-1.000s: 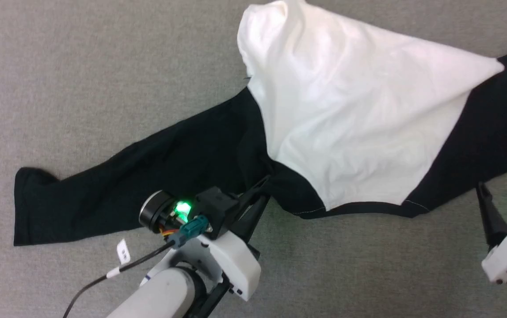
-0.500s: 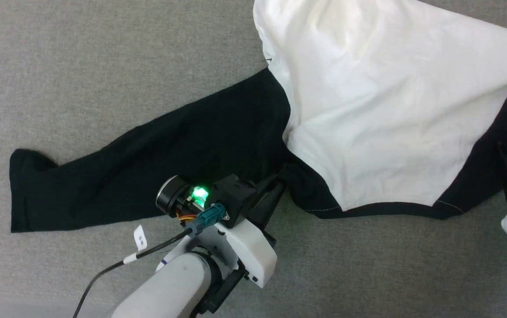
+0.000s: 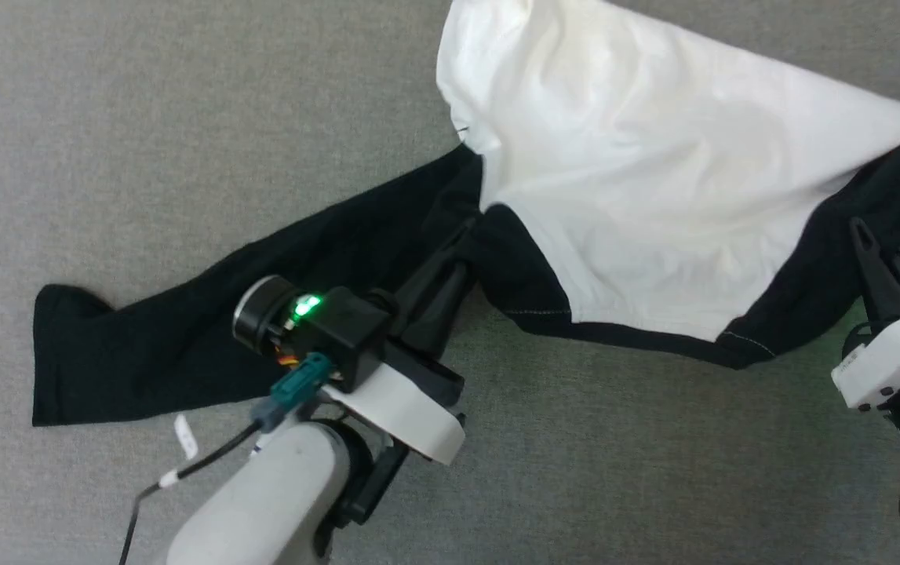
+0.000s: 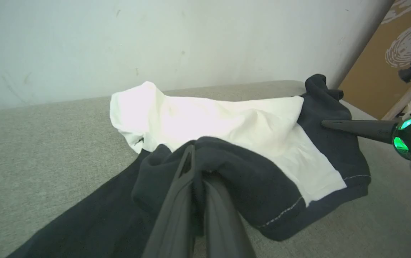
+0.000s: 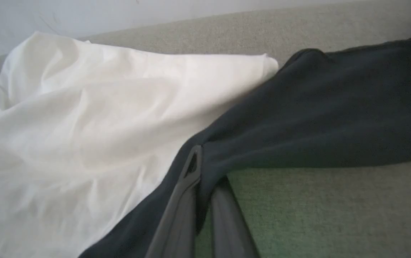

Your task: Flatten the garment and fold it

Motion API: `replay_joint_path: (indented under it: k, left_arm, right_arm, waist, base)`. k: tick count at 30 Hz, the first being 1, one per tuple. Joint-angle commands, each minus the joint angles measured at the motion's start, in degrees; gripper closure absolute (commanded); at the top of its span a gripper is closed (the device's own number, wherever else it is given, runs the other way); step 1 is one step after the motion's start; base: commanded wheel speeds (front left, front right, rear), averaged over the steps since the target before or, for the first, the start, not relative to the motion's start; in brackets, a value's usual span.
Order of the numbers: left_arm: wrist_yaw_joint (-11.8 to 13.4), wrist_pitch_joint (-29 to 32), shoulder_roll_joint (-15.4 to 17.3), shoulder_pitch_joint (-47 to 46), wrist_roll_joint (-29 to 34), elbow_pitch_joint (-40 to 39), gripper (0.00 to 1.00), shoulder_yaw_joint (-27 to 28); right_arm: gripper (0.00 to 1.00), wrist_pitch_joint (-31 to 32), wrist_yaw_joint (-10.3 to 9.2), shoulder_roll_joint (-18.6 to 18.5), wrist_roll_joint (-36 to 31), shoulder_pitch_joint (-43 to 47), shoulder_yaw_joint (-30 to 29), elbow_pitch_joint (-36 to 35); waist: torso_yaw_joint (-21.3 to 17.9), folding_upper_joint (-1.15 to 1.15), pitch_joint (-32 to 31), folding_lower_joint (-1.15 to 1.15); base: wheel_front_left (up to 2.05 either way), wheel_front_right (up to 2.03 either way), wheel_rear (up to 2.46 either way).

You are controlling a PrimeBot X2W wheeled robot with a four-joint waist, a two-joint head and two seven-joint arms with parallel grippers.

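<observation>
Where the grey cloth surface (image 3: 143, 118) stretches out before the robot, the garment (image 3: 654, 220) lies spread across it, white body toward the far side and one black sleeve trailing off flat to the robot's left. The left arm comes up from the bottom of the head view, its pale forearm slanting up and to the right, a green light (image 3: 307, 304) glowing on the wrist. Its left gripper (image 3: 467, 239) reaches into the black cloth where sleeve meets body. The jaws are pinched together on a bunched fold there (the left wrist view shows the fabric humped over the fingertips (image 4: 190, 161) and raised a little off the surface).

The right arm enters at the right edge, white wrist housing (image 3: 889, 353) low, fingers pointing up and slightly leftward. The right gripper (image 3: 869, 243) bites the black part on the garment's other side. Its jaws are closed on the cloth, which pulls taut in creases from the fingertips (image 5: 191, 165). The black hem between the two grippers sags in a shallow curve near the surface. Behind it all stands a pale wall (image 4: 155, 36), with a brown board (image 4: 377, 71) leaning at the right.
</observation>
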Motion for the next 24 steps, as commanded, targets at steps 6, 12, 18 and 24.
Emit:
replay_joint_path:
  k: [6, 12, 18, 24]
  left_arm:
    - [1.54, -2.76, 1.14, -1.45, -0.23, -4.95, 1.00, 4.09]
    - [1.05, 3.14, 4.39, -7.54, 0.96, -8.18, 1.00, 5.77]
    - [-1.12, 12.65, 5.88, -17.66, -1.24, -9.47, 1.00, 7.76]
    - [-3.78, 20.52, 6.86, -27.35, -4.86, -6.45, 1.00, 9.80]
  right_arm:
    - [1.00, -3.52, -0.04, 0.92, 3.55, -3.64, 2.18, -5.44]
    - [1.00, -4.20, -0.04, -0.81, 4.85, -12.34, 4.37, -10.25]
    - [1.00, -2.38, -0.04, -3.53, 4.82, -24.41, 5.37, -10.46]
    - [1.00, 0.09, -0.04, -5.36, 4.17, -34.32, 7.20, -6.30]
  waist:
    - [-3.67, 0.00, -8.14, -0.01]
    - [-5.23, 0.00, -11.53, -0.01]
    - [-5.60, 0.00, -14.19, -0.01]
    - [-5.64, 0.00, -16.32, -0.01]
  base:
    - [0.00, 0.00, 0.00]
    - [0.00, 0.00, 0.00]
    - [0.00, 0.00, 0.00]
    - [0.00, 0.00, 0.00]
